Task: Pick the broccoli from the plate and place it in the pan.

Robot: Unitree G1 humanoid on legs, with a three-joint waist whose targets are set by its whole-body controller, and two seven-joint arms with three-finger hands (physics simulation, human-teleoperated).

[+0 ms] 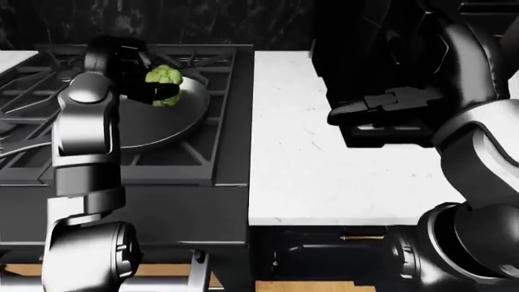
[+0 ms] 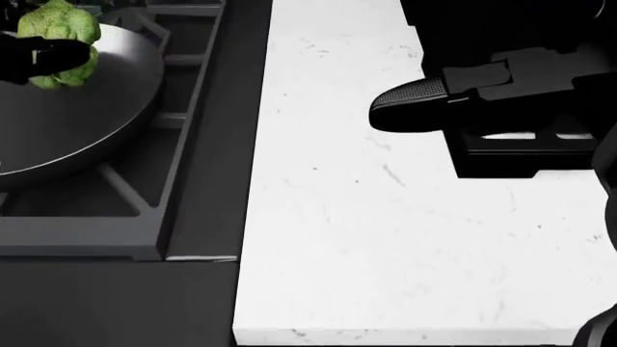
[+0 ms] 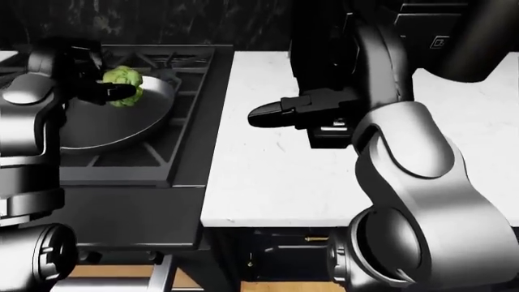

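The green broccoli [image 1: 165, 83] is held in my left hand [image 1: 154, 91], whose black fingers close round it over the far part of the grey pan [image 1: 162, 121] on the stove. In the head view the broccoli [image 2: 60, 32] shows at the top left, above the pan [image 2: 77, 116]. My right hand [image 1: 369, 108] hovers with fingers stretched out flat over the white counter [image 1: 324, 170], holding nothing. The plate is not in view.
The pan sits on a black gas stove with grates [image 1: 211, 152] at the left. A dark boxy object [image 2: 521, 155] stands on the counter under my right hand. The counter's near edge [image 2: 405, 336] runs along the bottom of the head view.
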